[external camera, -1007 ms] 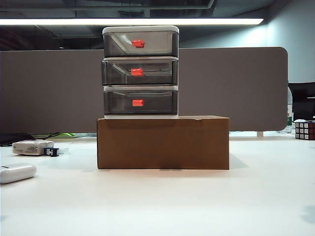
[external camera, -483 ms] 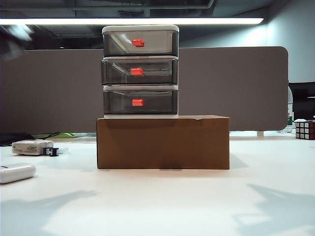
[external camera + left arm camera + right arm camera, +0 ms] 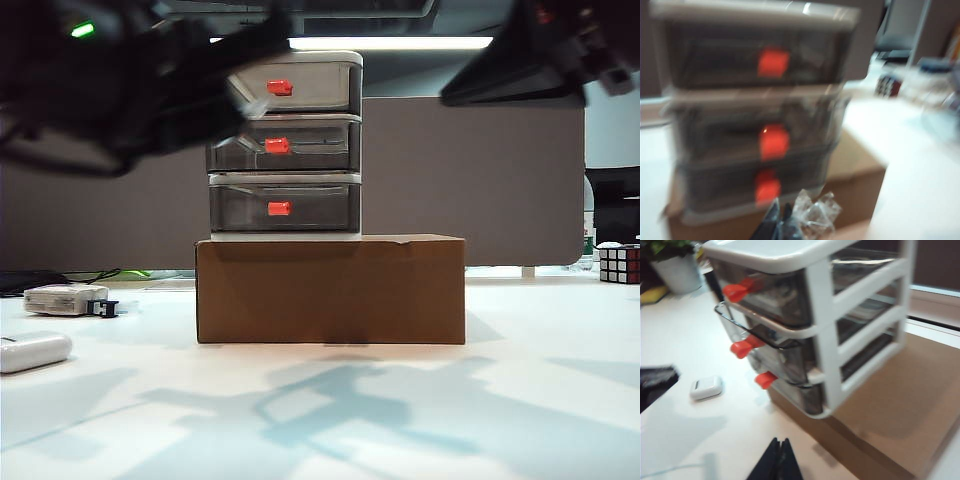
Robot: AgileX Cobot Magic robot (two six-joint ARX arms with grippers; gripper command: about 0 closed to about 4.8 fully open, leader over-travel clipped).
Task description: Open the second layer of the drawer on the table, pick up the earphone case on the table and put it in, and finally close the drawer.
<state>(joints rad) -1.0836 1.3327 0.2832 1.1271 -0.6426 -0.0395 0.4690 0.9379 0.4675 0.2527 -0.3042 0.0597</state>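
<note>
Hanging high over the table (image 3: 560,400), both arms show as dark blurs in the exterior view. The left gripper (image 3: 778,222) has its fingers pressed together, empty, and faces the drawer (image 3: 285,145) front-on, its tips above the lowest orange-red handle. The right gripper (image 3: 778,460) is also closed with nothing in it, out beside the drawer's corner above the cardboard box (image 3: 331,290) that the cabinet stands on. The second layer (image 3: 283,147) sits slightly forward of the tiers above and below in the right wrist view. The earphone case (image 3: 34,351) lies on the tabletop well away from both grippers, beyond the left one, near a whitish block (image 3: 64,298).
</note>
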